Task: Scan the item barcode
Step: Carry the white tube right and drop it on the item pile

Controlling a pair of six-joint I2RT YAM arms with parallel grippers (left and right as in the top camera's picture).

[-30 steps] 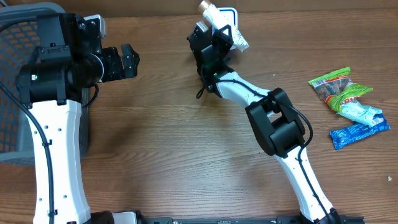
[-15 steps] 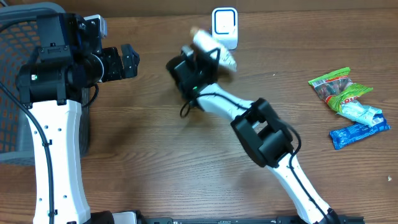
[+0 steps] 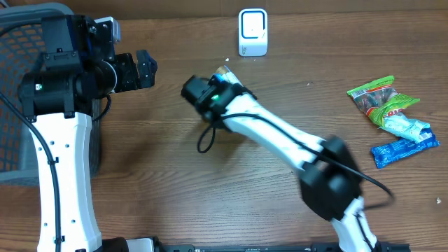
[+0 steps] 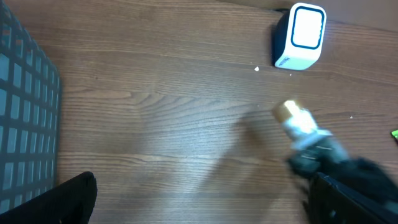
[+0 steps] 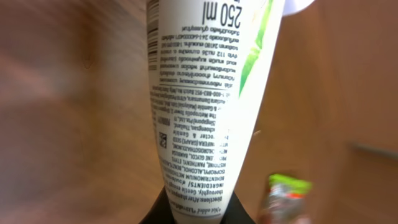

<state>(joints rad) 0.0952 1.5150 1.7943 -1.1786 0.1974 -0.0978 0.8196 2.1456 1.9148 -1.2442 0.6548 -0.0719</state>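
Your right gripper [image 3: 218,82] is pinched tight on one end of the tube [image 3: 224,73] and holds it in the air over the middle of the table [image 3: 175,182]. It sits near the scanner [image 3: 253,31] but clearly apart from it. Gripping at the end looks deliberate, since it leaves the printed side bare for reading.

The tube's long axis runs straight out from the jaws. Its gold cap [image 4: 287,111] leads, aimed at the table's far edge and a little left of the scanner. From the right wrist, the small print fills the view above the gripper [image 5: 193,213]. Stripes that may be the barcode [image 5: 153,50] sit at the tube's left edge, turned partly out of sight.

The scanner sits at the far edge, window facing up, so you would likely need to roll the tube to face it.

Your left gripper [image 3: 145,68] hangs spread wide and empty beside the basket [image 3: 17,84]. Three snack packs [image 3: 392,115] lie far right, overlapping.
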